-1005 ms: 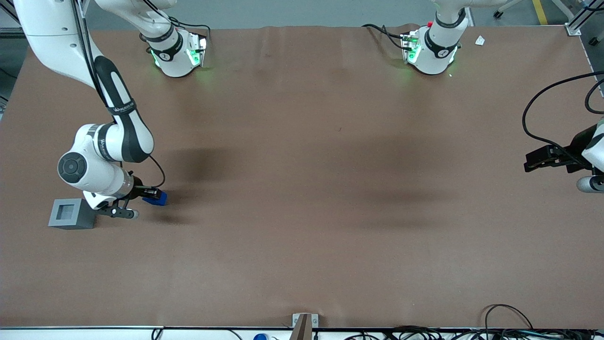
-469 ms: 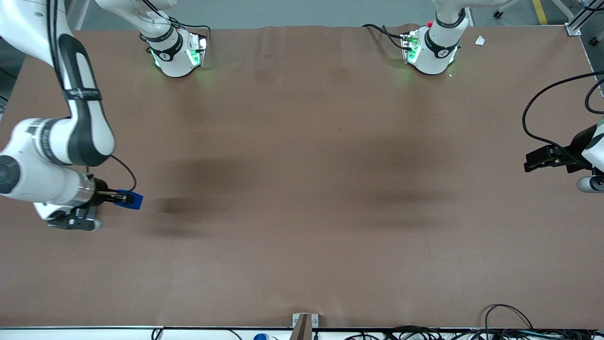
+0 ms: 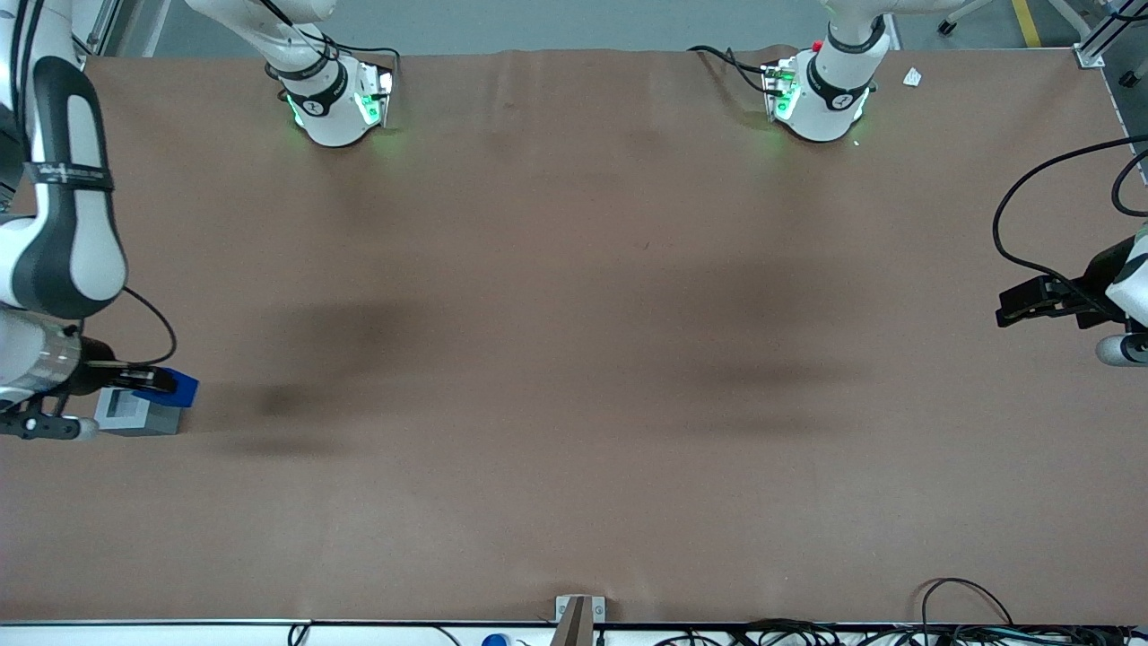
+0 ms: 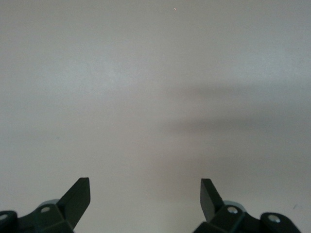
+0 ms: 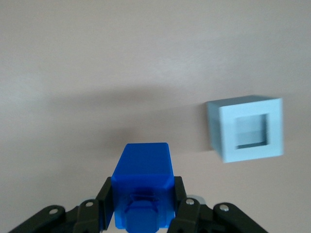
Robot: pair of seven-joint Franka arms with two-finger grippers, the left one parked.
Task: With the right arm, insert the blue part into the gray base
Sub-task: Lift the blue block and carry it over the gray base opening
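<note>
Front view puts the gripper (image 3: 152, 381) at the working arm's end of the table (image 3: 574, 359), clamped on the blue part (image 3: 179, 388) – above the gray base (image 3: 134, 413), overlapping its corner. Right wrist view alone shows the base's square socket (image 5: 251, 130) unobstructed, the blue part (image 5: 143, 182) offset beside it – bare tabletop around.
</note>
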